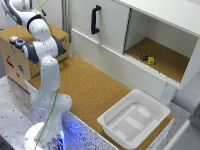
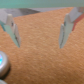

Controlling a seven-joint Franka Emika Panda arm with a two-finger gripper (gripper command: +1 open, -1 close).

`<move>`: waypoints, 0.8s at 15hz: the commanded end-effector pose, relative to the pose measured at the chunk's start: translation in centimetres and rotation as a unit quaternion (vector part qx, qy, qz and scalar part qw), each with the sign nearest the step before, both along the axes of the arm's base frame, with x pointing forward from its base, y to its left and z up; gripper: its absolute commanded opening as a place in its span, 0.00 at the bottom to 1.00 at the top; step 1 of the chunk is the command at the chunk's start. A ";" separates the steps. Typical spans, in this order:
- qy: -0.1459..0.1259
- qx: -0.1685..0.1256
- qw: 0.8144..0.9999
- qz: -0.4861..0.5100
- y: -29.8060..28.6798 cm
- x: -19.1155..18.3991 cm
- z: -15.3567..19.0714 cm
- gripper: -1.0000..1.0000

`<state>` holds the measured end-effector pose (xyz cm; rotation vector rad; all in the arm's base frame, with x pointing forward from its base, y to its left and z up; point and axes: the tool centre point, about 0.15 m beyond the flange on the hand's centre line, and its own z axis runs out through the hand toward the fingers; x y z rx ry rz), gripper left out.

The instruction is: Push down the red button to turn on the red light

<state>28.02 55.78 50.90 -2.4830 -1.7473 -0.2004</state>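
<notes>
In the exterior view, the white arm (image 1: 42,65) rises from its base at the near corner of the cork-covered tabletop (image 1: 95,90) and bends back toward the wooden box (image 1: 17,62) standing at the tabletop's far corner on the exterior view's left. Two small round buttons sit side by side on the top face of that box: the red button (image 1: 13,38) lies closer to the box's outer edge, and the blue button (image 1: 20,43) lies just beside it, nearer the arm. The gripper itself is hidden behind the arm's upper links in this view. A white tray (image 1: 134,120) rests at the tabletop's near edge on the exterior view's right. A white cabinet (image 1: 150,35) with a black handle (image 1: 95,19) runs along the far edge; two small objects, one dark and one yellow (image 1: 151,60), lie in its open compartment. In the wrist view, the gripper (image 2: 40,31) is released, its two fingers (image 2: 12,30) spread well apart over bare cork surface, grasping nothing. A blurred pale round object with a bluish centre (image 2: 3,62) shows at the picture's edge; its identity cannot be confirmed.
</notes>
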 end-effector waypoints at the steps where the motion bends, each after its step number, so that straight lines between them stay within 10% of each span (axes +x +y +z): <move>1: 0.022 0.001 0.990 -0.137 -6.1 6.9 -0.3 1.00; 12: 0.074 -0.004 0.860 -0.505 -31.0 8.2 -4.0 1.00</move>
